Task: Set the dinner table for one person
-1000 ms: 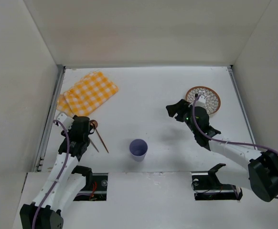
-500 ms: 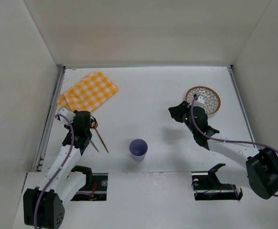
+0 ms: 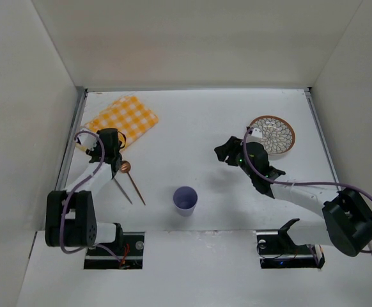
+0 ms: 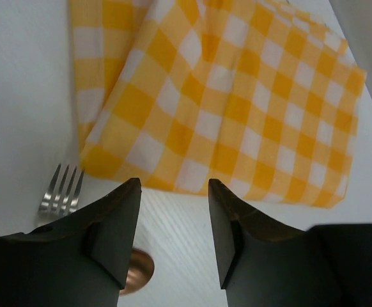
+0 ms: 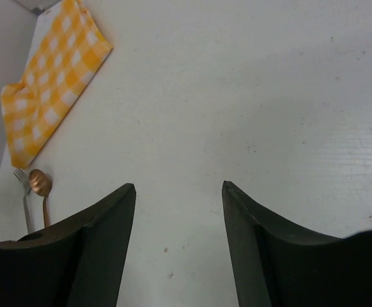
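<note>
The white dinner table holds a folded yellow-and-white checked cloth at the far left. A copper spoon and a steel fork lie side by side below the cloth. A lilac cup stands near the front middle, and a patterned plate lies at the right. My left gripper is open and empty, just over the cloth's near edge, with the fork tines and the spoon bowl beside it. My right gripper is open and empty over bare table, left of the plate.
White walls enclose the table on the left, far and right sides. A metal rail runs along the left edge. The right wrist view shows the cloth and the spoon far off to the left.
My left gripper has moved away from the base, from beside the spoon and fork up to the cloth's near edge. My right gripper has shifted a little to the left.
</note>
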Available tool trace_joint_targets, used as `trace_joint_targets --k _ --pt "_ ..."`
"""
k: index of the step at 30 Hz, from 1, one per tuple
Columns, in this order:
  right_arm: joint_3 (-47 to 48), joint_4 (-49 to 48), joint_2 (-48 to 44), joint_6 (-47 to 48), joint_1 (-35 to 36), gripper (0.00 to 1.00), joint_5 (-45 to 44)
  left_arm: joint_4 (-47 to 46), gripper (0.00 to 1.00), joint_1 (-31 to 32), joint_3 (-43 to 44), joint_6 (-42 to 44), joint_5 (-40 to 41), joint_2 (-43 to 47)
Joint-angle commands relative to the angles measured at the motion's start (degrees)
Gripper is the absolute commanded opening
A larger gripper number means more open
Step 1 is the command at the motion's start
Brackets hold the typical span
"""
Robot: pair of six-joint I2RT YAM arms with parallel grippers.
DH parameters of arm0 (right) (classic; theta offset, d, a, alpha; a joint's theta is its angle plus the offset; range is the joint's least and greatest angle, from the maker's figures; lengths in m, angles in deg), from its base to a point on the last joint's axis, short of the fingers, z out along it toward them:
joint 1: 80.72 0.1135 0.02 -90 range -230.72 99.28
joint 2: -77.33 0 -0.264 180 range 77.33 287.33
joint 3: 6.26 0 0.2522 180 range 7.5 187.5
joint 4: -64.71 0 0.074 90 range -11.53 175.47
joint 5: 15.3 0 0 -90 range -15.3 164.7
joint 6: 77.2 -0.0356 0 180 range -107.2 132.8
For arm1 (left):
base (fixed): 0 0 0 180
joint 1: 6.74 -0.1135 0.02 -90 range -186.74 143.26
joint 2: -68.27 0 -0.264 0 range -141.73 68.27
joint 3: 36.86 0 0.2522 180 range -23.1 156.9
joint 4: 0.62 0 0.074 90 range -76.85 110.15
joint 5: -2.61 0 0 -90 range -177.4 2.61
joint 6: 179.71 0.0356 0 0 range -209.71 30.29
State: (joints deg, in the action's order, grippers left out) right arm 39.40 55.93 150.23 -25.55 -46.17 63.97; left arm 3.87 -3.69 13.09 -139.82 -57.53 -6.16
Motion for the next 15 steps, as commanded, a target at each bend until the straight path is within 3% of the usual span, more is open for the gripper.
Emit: trace_joint_targets --k 1,7,15 --pt "2.73 -1.27 0.48 1.17 0.21 0.63 -1.14 -3.55 0.46 -3.52 4.94 -1.22 1.07 -4.04" --pt "2.99 -1.27 0.49 1.08 0.83 0.64 -0.88 -2.94 0.46 -9.86 9.52 -0.96 -0.07 -11.60" --pt "2.73 -1.27 -0.04 0.90 0.92 0.65 -0.62 -3.38 0.40 -11.79 12.76 1.77 -0.15 -20.30"
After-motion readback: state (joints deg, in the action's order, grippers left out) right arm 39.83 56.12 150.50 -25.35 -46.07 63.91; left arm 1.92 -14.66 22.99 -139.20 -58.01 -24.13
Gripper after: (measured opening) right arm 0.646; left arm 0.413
